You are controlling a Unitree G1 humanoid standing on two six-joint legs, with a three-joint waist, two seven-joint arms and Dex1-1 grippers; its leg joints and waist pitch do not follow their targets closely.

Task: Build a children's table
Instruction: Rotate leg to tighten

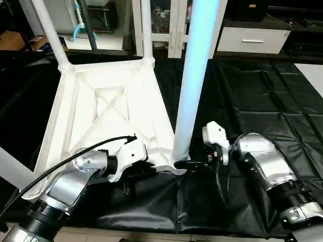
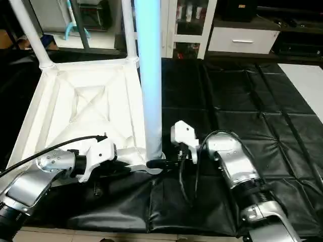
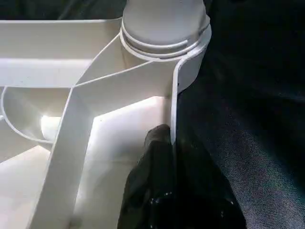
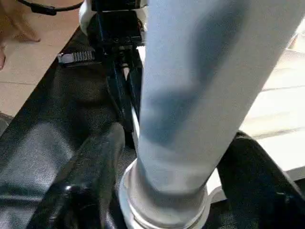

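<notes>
Right gripper (image 1: 187, 163) clamps leg (image 1: 194, 75); left gripper (image 1: 144, 169) pinches tabletop (image 1: 108, 108) rim

Bright light from above, perhaps, makes the near leg (image 1: 194, 75) glow bluish; the black sheet (image 1: 262, 96) beside it shines; close-up views look blurry.

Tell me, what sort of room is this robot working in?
Probably an indoor lab or workshop set up like a home room. The upturned tabletop lies on a black sheet spread over the floor. Behind stand a glass-fronted white cabinet and a white drawer unit.
</notes>
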